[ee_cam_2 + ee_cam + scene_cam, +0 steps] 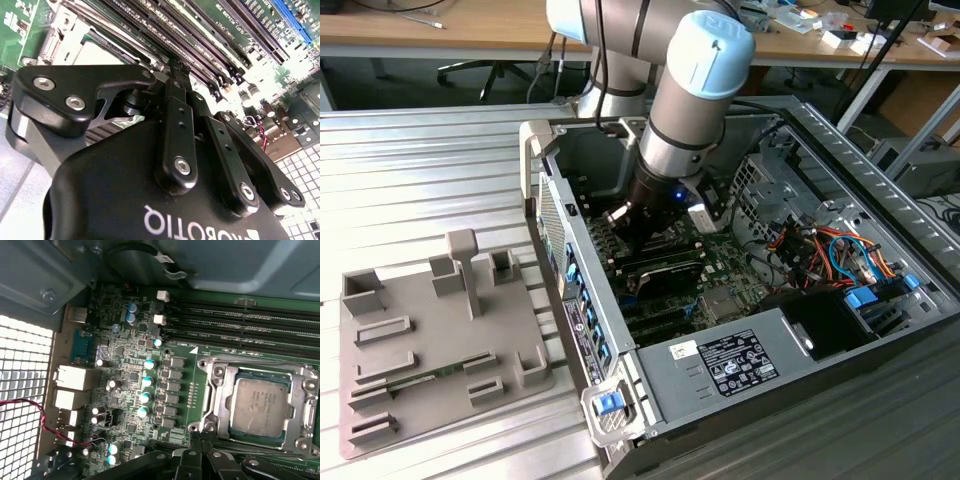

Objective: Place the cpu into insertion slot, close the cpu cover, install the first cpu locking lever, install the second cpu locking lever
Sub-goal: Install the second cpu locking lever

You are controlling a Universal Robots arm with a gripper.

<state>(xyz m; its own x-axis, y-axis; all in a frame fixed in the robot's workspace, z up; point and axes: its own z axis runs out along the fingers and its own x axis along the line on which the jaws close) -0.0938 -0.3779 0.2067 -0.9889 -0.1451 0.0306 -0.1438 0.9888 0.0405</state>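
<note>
In the first wrist view the cpu [259,405] lies flat in the insertion slot [216,371], its dull silver top facing up. The cpu cover [301,402] lies down around it as a silver frame. My gripper [200,456] hovers just beside the socket's near edge, fingers drawn together with nothing visible between them. The second wrist view shows the black fingers [172,100] meeting at the tip of the gripper [174,67], with the cpu [100,50] just beyond. In the exterior view the gripper [632,228] reaches down inside the open computer case.
Long black memory slots [240,320] run beside the socket. Capacitors [145,397] and a red-black wire [30,407] sit on the other side. The case walls [545,200], power supply [740,360] and cable bundle [830,250] hem the arm in. A grey fixture plate [420,340] lies outside.
</note>
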